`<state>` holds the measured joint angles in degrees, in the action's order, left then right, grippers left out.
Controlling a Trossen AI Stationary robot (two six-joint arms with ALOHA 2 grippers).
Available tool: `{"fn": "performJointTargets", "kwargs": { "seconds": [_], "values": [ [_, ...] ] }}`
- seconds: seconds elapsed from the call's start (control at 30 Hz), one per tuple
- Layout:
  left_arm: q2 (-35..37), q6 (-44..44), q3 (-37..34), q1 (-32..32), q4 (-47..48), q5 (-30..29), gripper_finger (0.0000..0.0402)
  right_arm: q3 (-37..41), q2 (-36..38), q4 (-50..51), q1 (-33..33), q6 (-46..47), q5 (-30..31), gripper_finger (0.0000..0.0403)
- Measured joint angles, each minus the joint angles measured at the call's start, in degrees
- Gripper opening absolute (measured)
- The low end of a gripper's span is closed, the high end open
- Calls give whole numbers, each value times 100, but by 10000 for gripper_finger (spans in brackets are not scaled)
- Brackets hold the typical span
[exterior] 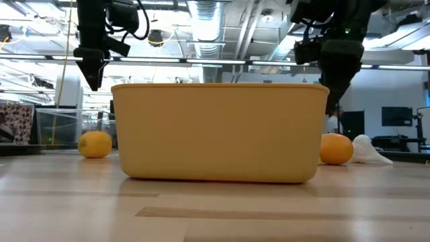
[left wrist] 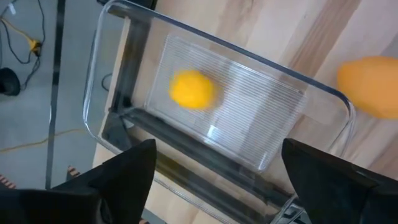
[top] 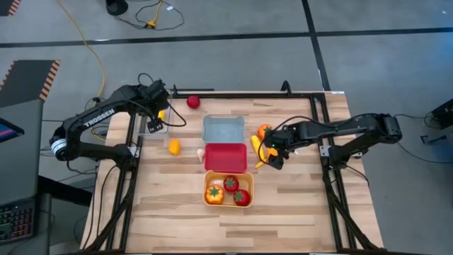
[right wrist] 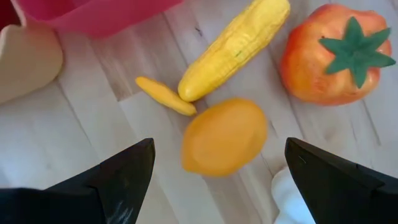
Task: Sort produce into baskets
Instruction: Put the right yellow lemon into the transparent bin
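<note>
My left gripper [left wrist: 217,180] is open and empty above the clear tray [left wrist: 314,93] at the table's far left, which holds one yellow lemon [left wrist: 193,89]. A second lemon [top: 174,146] lies on the table beside the tray. My right gripper [right wrist: 217,186] is open and empty above a yellow-orange fruit [right wrist: 224,135]. A long yellow piece [right wrist: 236,46], a small yellow piece [right wrist: 165,95], an orange green-stemmed fruit [right wrist: 333,53] and a white garlic bulb [right wrist: 289,199] lie around it. The orange tub [top: 209,202] holds red tomatoes [top: 231,183] and an orange fruit.
The blue-grey tub [top: 224,120] and the red tub [top: 226,157] stand mid-table behind the orange tub. A red tomato [top: 192,102] lies near the far edge. A garlic bulb [top: 200,152] sits left of the red tub. Bare wood lies toward the near edge.
</note>
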<state>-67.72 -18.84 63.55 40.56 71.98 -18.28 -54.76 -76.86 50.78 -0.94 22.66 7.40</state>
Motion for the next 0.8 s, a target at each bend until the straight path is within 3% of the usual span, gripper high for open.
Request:
{"fn": "performJointTargets", "kwargs": {
  "seconds": [0.47,0.8],
  "values": [
    [11,150,0,0,0,51,336,4,-228,-59,149,-18,2,386],
    [11,152,0,0,-48,141,336,2,-925,40,87,516,190,382]
  ]
}}
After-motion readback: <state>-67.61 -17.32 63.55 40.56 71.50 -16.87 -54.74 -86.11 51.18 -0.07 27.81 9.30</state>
